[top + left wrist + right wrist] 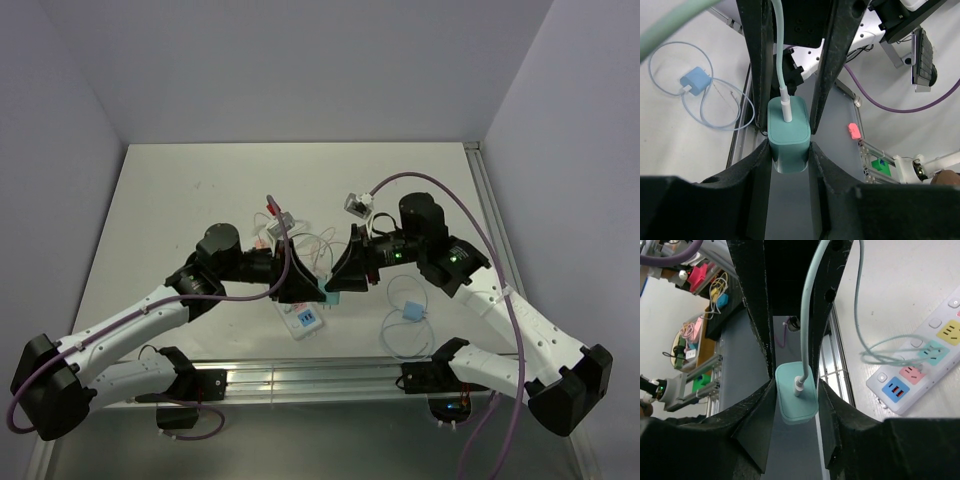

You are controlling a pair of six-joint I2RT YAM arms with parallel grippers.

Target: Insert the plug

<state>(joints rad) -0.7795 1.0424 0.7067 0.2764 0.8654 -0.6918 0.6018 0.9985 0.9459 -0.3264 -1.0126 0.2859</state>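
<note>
Both arms meet mid-table over the strip (303, 318). The teal plug (331, 297) sits between the two grippers, off the table (180, 200), just beside the strip's near end and not in any socket.

The left gripper (788, 145) is narrow, clamped on the plug (788, 132); both fingers (760, 165) press its sides. The right gripper (796, 390) is still part open around the plug (796, 397), and its fingers (832, 410) do not yet grip it. In each wrist view the other arm's fingers show as dark bars flanking the plug from the opposite end.

A teal cable (807, 315) enters the plug's end face through a white connector, runs up between the fingers, then loops down over the strip (920, 367). The strip lies flat, with coloured sockets facing up. The prongs just show below the plug in the top view.

A blue charger (412, 311) with coiled cord lies on the table right of the strip, apart from both grippers. It is also seen in the left wrist view (696, 81).
</note>
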